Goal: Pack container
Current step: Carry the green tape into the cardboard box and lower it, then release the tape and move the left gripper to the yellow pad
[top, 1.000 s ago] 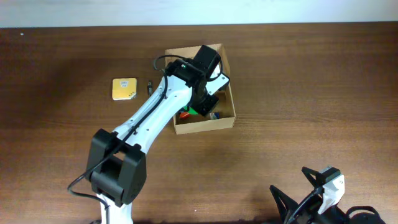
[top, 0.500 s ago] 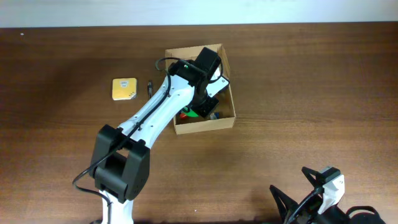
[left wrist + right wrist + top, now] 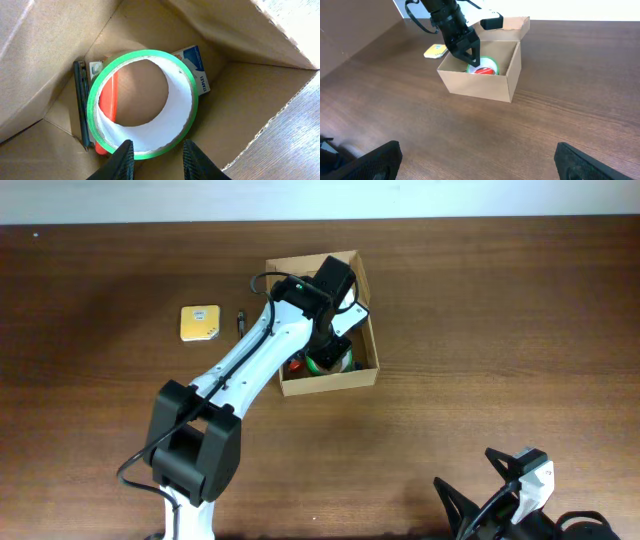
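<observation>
The container [image 3: 330,385] is a tan cardboard box with its flap lid open, at the table's far middle. It also shows in the left wrist view [image 3: 250,95] and the right wrist view [image 3: 480,85]. A green-edged tape roll [image 3: 332,361] lies flat inside it [image 3: 181,107], on top of a red item [image 3: 107,100], next to a dark pen [image 3: 81,100] and a blue-and-white staples box [image 3: 197,70]. My left gripper [image 3: 330,345] is inside the box, open, its fingertips [image 3: 159,145] just above the roll's near edge. My right gripper [image 3: 478,485] is open and empty near the front right edge [image 3: 477,162].
A yellow flat item [image 3: 200,322] and a small dark item [image 3: 240,317] lie on the wooden table left of the box. The yellow item also shows in the right wrist view [image 3: 436,50].
The green tape roll now shows lying in the box under the left gripper; it was partly hidden in the closed gripper before. The left arm shifted slightly. The right arm has not moved.
</observation>
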Robot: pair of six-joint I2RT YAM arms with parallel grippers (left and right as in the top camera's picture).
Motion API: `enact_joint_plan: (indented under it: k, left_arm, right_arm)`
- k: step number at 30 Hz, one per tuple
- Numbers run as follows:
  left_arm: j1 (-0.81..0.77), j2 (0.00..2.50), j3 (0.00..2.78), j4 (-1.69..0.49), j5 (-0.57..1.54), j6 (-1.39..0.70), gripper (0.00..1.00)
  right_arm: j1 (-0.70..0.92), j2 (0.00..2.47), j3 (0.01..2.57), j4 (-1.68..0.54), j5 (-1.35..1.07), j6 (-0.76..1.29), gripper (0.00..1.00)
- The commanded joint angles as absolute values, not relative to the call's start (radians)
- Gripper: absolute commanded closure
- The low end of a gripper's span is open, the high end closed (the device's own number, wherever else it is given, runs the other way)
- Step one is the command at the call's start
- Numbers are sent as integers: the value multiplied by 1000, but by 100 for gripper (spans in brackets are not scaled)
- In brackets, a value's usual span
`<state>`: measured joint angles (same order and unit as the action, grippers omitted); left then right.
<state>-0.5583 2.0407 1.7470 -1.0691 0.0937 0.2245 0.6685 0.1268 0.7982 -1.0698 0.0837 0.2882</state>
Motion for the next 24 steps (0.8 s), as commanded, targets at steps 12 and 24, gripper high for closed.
enact_joint_plan:
  k: [12, 24]
  left_arm:
    - [-521, 2014, 1873, -1102, -42, 169, 69]
    - [-180, 1890, 2020, -1304, -172, 46, 0]
  right_arm:
    - [674, 119, 794, -1067, 82, 296, 1]
    - [674, 119, 794, -1067, 82, 296, 1]
